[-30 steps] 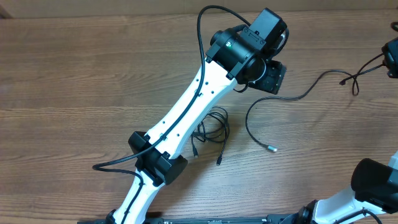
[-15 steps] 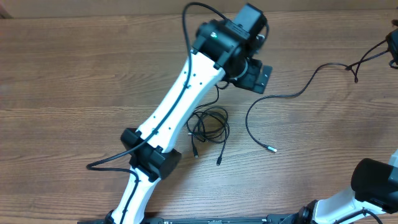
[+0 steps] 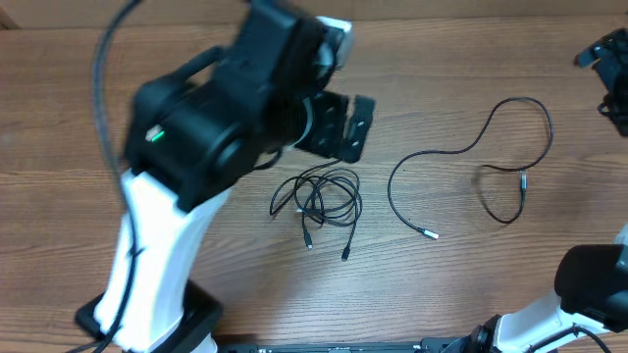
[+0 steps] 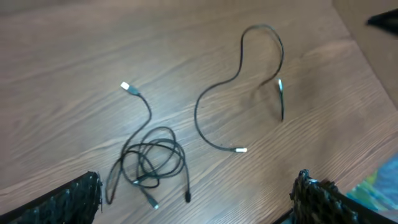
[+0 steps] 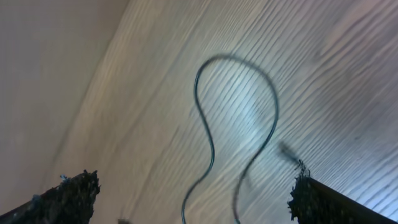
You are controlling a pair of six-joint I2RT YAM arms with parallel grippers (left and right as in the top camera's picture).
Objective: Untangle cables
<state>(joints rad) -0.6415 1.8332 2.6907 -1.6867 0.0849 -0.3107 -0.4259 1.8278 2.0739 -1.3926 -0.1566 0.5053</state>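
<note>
Two groups of cables lie on the wooden table. A tangled bundle of thin black cords sits at the centre, also shown low in the left wrist view as a bundle. A single loose cable curves right of it into a loop; it appears as a loose cable and as a cable loop. My left gripper hangs open above and behind the bundle, its fingers wide apart and empty. My right gripper is open at the far right edge, high above the loop, with nothing between its fingers.
The left arm's big black-and-white body is raised close to the overhead camera and hides the table's left-middle part. The right arm's base sits at the bottom right. A table edge runs along the right of the left wrist view.
The right gripper opened and let go of the loose cable's end, which now lies on the table as a loop. The left gripper opened fully, and its arm rose and swung left.
</note>
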